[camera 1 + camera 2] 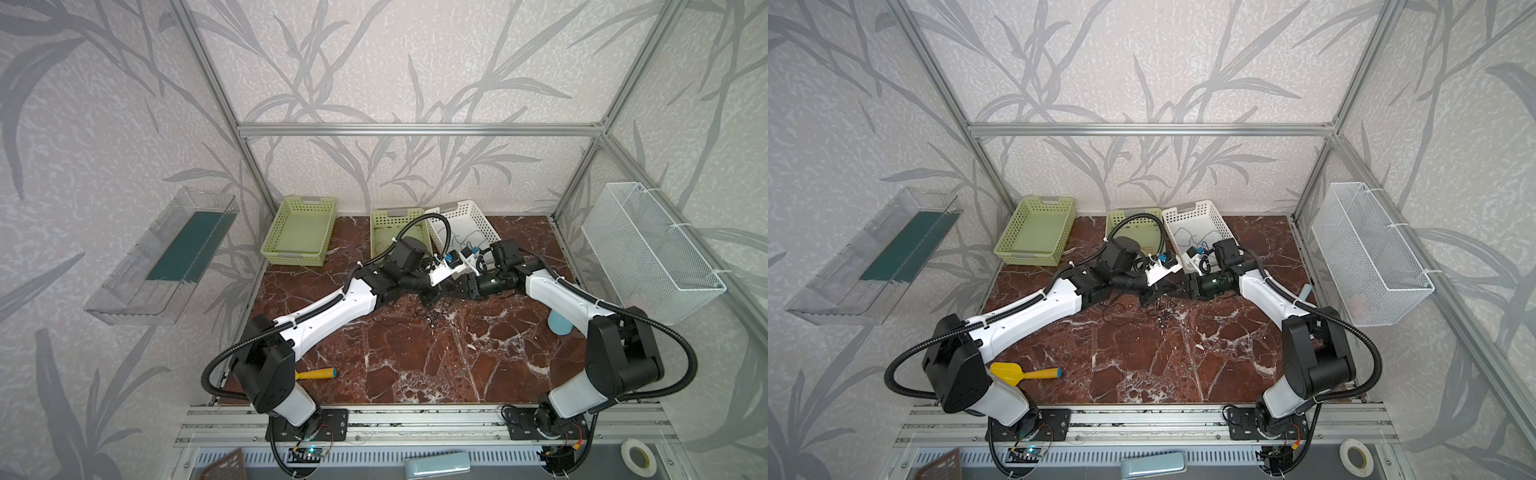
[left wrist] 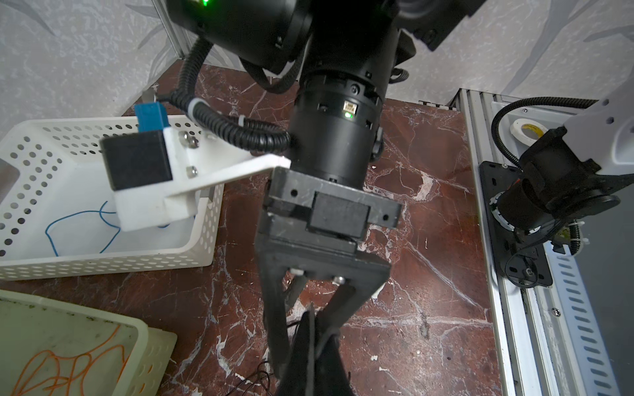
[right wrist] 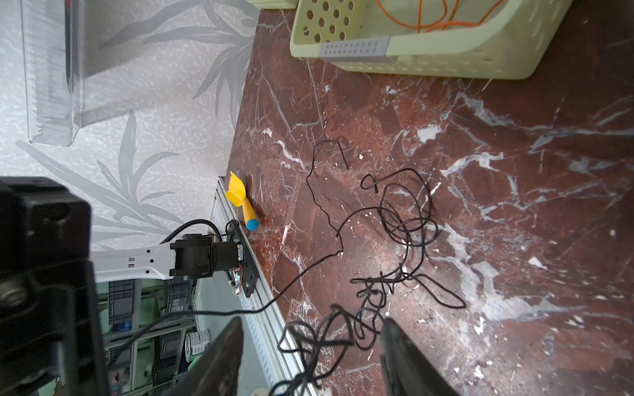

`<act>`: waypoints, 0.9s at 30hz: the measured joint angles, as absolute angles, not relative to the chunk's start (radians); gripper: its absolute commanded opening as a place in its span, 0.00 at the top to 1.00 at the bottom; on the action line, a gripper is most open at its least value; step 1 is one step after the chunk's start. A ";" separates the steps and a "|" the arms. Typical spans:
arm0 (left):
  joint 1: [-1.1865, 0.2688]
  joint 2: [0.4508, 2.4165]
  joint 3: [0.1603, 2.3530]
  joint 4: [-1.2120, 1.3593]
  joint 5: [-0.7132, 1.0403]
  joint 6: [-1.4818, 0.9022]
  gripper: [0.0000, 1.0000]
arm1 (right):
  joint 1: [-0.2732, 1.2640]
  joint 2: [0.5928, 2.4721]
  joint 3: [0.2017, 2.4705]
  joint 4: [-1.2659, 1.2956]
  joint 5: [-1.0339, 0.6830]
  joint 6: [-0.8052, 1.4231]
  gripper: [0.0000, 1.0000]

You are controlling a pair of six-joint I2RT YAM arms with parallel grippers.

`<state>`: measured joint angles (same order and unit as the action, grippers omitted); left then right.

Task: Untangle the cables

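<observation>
A tangle of dark cables (image 1: 432,313) (image 1: 1160,313) (image 3: 404,223) lies mid-table, with some strands raised off it. My left gripper (image 2: 310,315) (image 1: 432,293) is shut, and a dark strand appears pinched at its tip. Facing it, my right gripper (image 3: 312,322) (image 1: 455,286) is open, its fingers on either side of the raised strands without touching them. A blue cable (image 2: 55,226) lies in the white basket (image 2: 206,212). An orange cable (image 2: 68,367) (image 3: 429,20) lies in the middle green basket (image 3: 446,58).
An empty green basket (image 1: 299,237) stands at the back left. A yellow scoop (image 1: 1021,372) lies by the left arm's base, and a blue scoop (image 1: 559,324) sits behind the right arm. A wire basket (image 1: 652,253) hangs on the right wall and a clear shelf (image 1: 162,257) on the left.
</observation>
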<state>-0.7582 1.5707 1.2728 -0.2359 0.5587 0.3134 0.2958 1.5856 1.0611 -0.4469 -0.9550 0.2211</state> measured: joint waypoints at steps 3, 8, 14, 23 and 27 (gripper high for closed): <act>-0.759 1.573 1.277 -0.236 0.560 0.317 1.00 | 0.301 1.595 1.061 -0.448 -0.955 0.213 0.56; -0.759 1.573 1.277 -0.236 0.558 0.323 1.00 | 0.302 1.616 1.061 -0.450 -0.940 0.212 0.89; -0.759 1.524 1.253 -0.229 0.501 0.319 1.00 | 0.249 1.613 1.061 -0.447 -0.884 0.220 1.00; -0.747 1.324 1.108 -0.204 0.332 0.295 1.00 | 0.129 1.524 1.057 -0.448 -0.889 0.207 1.00; -0.711 1.273 1.082 -0.198 0.289 0.288 1.00 | 0.111 1.506 1.057 -0.454 -0.863 0.186 1.00</act>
